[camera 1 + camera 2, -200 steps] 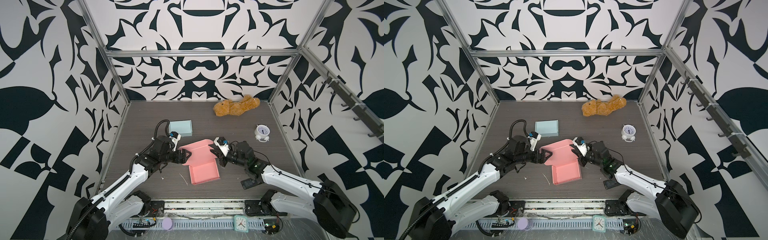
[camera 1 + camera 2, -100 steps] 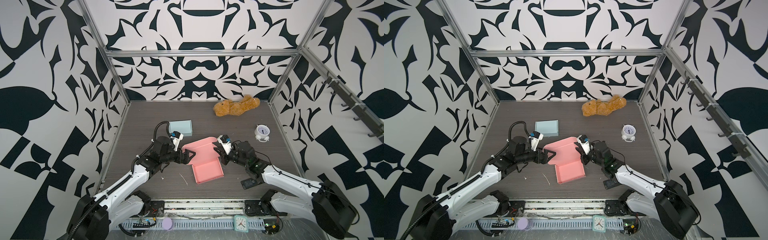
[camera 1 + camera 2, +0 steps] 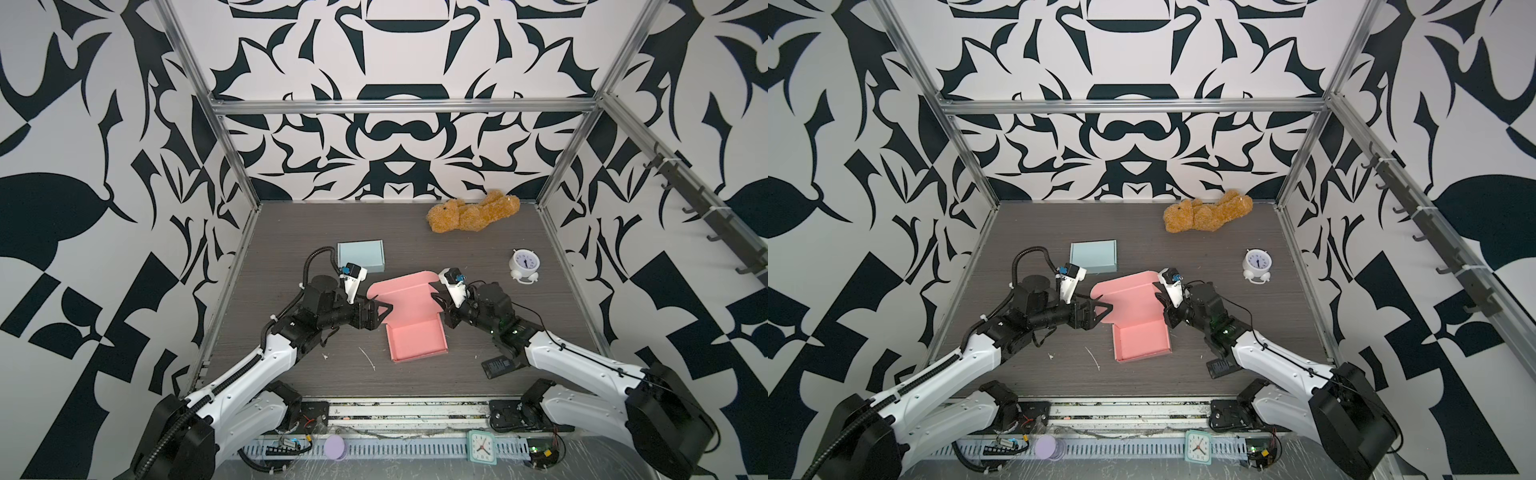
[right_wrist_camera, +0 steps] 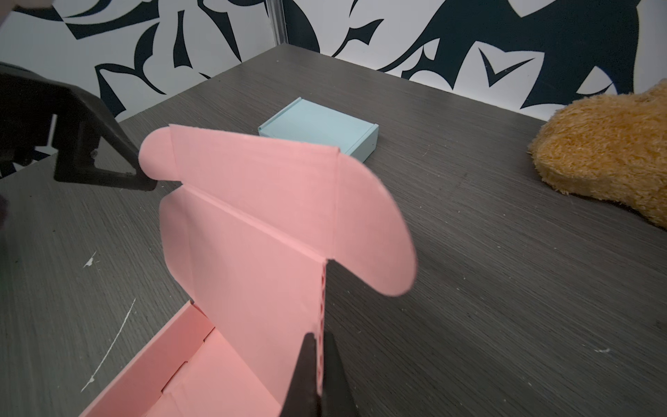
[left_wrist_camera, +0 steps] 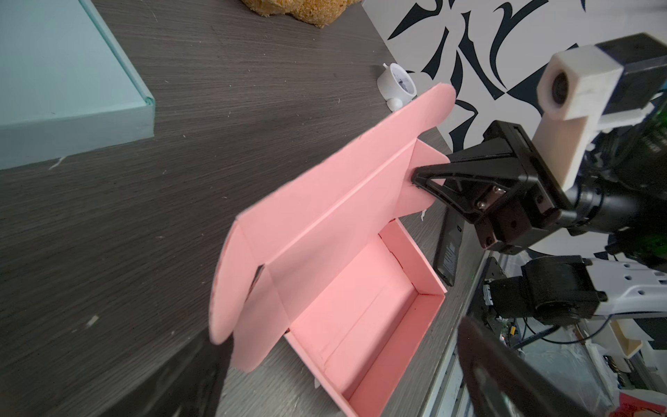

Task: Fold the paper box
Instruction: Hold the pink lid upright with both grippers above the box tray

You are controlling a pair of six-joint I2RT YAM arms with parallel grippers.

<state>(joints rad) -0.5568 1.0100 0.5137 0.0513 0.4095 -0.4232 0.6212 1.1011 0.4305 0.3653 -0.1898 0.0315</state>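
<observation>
In both top views we look down into a booth with black-and-white patterned walls and a dark grey wood-grain counter (image 3: 286,249). A pink corrugated paper box (image 3: 417,340) sits near the centre of the frame, a little toward the lower half. Its shallow tray lies flat on the counter, open side up. Its lid (image 3: 405,293) stands raised from the tray's far edge, leaning toward the upper part of the frame, with a rounded flap at each end.

The right claw (image 3: 435,297) comes in from the lower right of the frame and meets the right end of the lid. In the right wrist view we see its two black fingers (image 4: 303,390) pressed together on the lid's cut corrugated edge, pinching it just above the tray.

The left claw (image 3: 383,303) reaches in from the lower left and sits at the left end of the lid, its jaws spread wide. In the left wrist view the near end of the lid and the tray show in the broad gap between two blurred dark fingers (image 5: 173,386). In the right wrist view one fingertip lies just beside the rounded flap; we cannot tell whether it touches.

A pale blue closed cardboard box (image 3: 360,256) lies above and left of the pink one. A brown plush teddy bear (image 3: 473,214) rests in the upper right, near the back wall. A small white alarm clock (image 3: 524,266) stands to the right, well apart from the pink box. A flat black device (image 3: 500,368) lies on the counter beneath the right arm.
</observation>
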